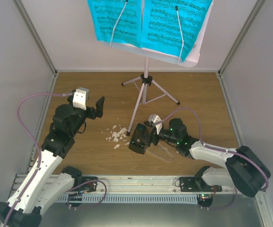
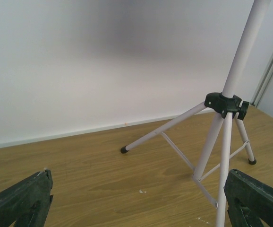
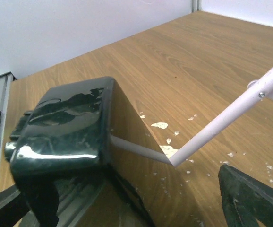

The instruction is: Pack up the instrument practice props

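The pale pink music stand (image 1: 196,53) stands at the back on its thin tripod (image 1: 145,81), which also shows in the left wrist view (image 2: 224,101). Bright blue sheets of music (image 1: 150,21) rest on it under two wire arms. The small black metronome (image 1: 138,140) sits on the wooden floor by the tripod's near leg. My right gripper (image 1: 148,136) is open, and the metronome (image 3: 65,127) lies between its fingers, close to the left one. My left gripper (image 1: 98,108) is open and empty, left of the tripod, pointing at it (image 2: 136,210).
Small white scraps (image 1: 117,134) lie on the floor between the two grippers and also show in the right wrist view (image 3: 160,125). A clear flat piece (image 1: 162,151) lies just right of the metronome. White walls close the sides and back. A metal rail (image 1: 136,182) runs along the near edge.
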You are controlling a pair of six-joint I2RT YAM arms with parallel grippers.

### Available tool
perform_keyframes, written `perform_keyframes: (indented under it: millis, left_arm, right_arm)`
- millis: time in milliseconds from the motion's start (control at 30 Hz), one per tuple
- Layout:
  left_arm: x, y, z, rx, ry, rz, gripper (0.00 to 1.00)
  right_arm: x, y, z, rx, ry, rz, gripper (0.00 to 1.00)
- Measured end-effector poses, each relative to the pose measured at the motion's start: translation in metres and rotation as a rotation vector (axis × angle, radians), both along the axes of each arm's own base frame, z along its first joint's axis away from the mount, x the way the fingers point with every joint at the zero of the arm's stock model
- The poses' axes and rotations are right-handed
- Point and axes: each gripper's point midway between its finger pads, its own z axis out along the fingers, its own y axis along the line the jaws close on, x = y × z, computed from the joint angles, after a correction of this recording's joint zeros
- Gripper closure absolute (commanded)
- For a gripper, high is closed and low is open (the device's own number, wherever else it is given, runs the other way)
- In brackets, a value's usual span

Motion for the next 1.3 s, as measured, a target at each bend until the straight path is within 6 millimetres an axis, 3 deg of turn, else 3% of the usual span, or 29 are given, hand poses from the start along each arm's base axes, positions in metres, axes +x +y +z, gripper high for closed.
perform_keyframes:
  millis: [200,400,567,767,933,1100,1300]
  left_arm:
    - [0.0,0.0,0.0,0.0,0.0,0.0,0.01]
    - [-0.003,-0.011,0.0,-0.015,0.003,-0.065,0.01]
    - [-0.013,-0.044,0.0,-0.046,0.029,-0.213,0.01]
    - [-0.042,-0.103,-0.018,-0.048,0.066,-0.44,0.01]
    - [-0.067,-0.142,-0.056,-0.019,0.152,-0.562,0.01]
    - [-0.087,-0.165,-0.092,-0.026,0.211,-0.613,0.01]
    - [-0.106,-0.169,-0.147,-0.009,0.279,-0.675,0.01]
  right_arm:
    - [-0.005,-0.001,0.006,0.011,0.003,0.013,0.0]
    - [-0.011,-0.006,0.038,0.034,-0.044,0.018,0.0]
    - [-0.006,-0.024,0.069,0.035,-0.111,-0.087,0.01]
    - [0.025,-0.08,0.102,0.092,-0.172,-0.456,0.0]
    - [0.041,-0.122,0.074,0.122,-0.078,-0.677,0.0]
    - [0.053,-0.156,0.038,0.109,0.074,-0.888,0.0]
    - [0.045,-0.187,0.047,0.238,0.097,-1.023,0.0]
